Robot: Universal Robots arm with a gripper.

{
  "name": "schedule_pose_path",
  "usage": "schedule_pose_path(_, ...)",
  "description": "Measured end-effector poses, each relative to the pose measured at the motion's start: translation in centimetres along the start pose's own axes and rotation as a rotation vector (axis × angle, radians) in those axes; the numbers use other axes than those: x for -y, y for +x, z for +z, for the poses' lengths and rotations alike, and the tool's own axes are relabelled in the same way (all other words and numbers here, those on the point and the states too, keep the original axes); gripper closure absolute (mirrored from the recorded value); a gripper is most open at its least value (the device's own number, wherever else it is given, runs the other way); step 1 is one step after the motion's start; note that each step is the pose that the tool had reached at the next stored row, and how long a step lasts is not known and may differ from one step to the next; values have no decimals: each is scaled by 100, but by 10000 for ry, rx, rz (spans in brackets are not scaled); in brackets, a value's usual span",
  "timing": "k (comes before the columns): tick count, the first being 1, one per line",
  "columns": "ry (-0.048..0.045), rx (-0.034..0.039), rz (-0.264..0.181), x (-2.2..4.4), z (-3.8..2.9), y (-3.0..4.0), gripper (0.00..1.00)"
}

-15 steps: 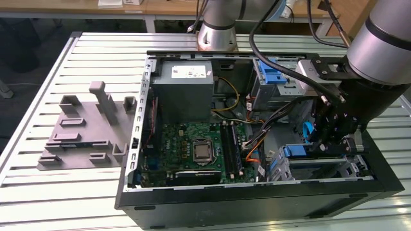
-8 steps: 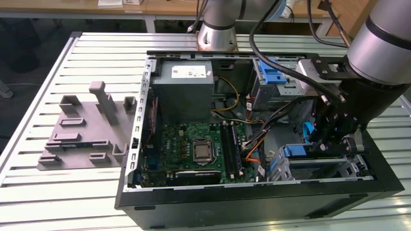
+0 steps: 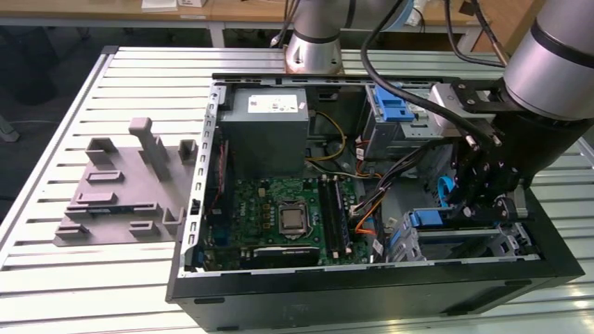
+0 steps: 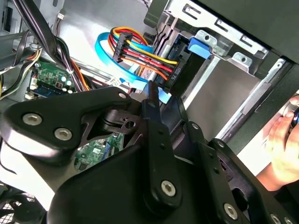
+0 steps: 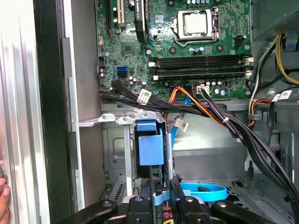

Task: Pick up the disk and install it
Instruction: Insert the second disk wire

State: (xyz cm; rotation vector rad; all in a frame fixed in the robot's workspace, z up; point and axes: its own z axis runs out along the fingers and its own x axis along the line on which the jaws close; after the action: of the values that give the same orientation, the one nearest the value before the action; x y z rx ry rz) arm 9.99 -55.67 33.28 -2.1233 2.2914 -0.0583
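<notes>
The disk (image 5: 150,144) stands on edge in the metal drive cage (image 5: 117,154) at the case's front corner, its blue carrier frame facing me. In the exterior view the disk's blue frame (image 3: 427,219) sits low in the cage at the exterior view's right. My gripper (image 5: 164,191) is part open around the disk's near edge, one finger on each side. In the second wrist view the gripper (image 4: 163,105) has a strip of blue frame (image 4: 162,96) between its tips. The exterior view has the gripper (image 3: 464,212) reaching down into the open computer case (image 3: 371,278).
Black and coloured cable bundles (image 5: 219,116) cross just past the cage, with a blue flat cable (image 5: 205,190) beside the fingers. The motherboard (image 3: 278,216) and grey power supply (image 3: 269,125) fill the case's middle. A grey fixture (image 3: 121,188) lies on the table. A person's hand (image 4: 285,140) rests outside the case wall.
</notes>
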Motion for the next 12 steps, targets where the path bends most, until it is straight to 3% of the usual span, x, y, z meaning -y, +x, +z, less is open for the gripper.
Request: schedule_pose_path(12,0,0,1,3,-82,1,69)
